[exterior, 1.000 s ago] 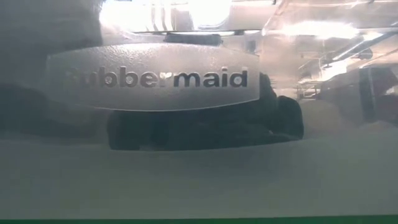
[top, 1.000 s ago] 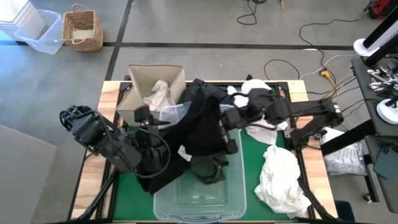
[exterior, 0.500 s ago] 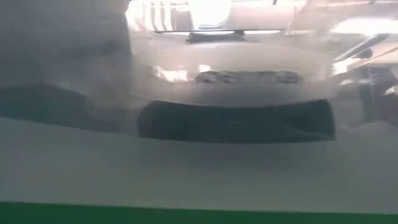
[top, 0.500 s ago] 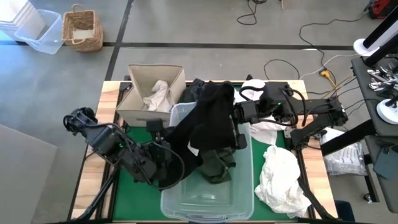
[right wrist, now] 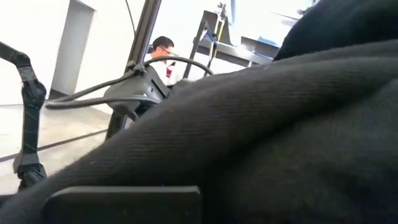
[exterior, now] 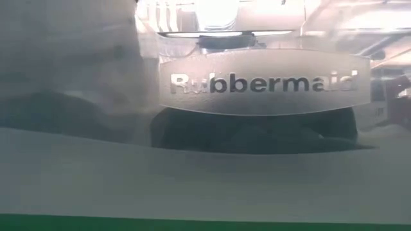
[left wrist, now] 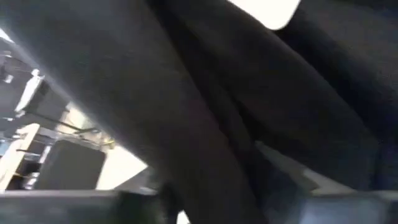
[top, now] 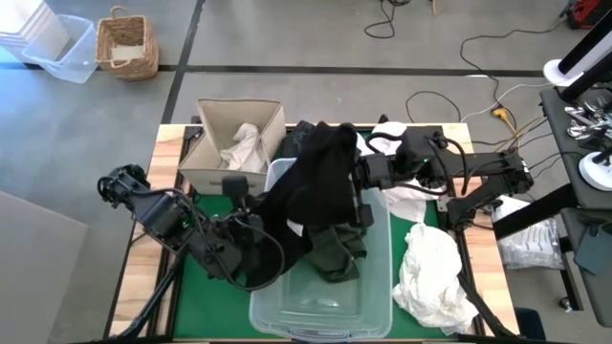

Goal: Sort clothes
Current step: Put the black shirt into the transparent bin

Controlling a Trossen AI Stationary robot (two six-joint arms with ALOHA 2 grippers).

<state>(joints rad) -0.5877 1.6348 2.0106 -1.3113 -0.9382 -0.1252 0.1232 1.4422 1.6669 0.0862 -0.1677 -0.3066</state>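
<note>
Jaws of the right gripper (top: 360, 196) are clamped on the black garment (top: 320, 182), draped lengthwise over the clear tub (top: 375, 287); left gripper (top: 256, 222) jaws sit beside its lower end, grip unclear.

The high view looks straight down on the whole table (top: 143, 277) and some floor around it. The low view sits at table height, pressed close to the clear tub (exterior: 263, 80), whose wall fills it; the same tub (top: 325, 306) shows from above. Each wrist view looks out at very close range over black cloth (left wrist: 205, 106) (right wrist: 261, 143), draped across the tub in the high view (top: 320, 182). The right wrist view also faces the room behind.
</note>
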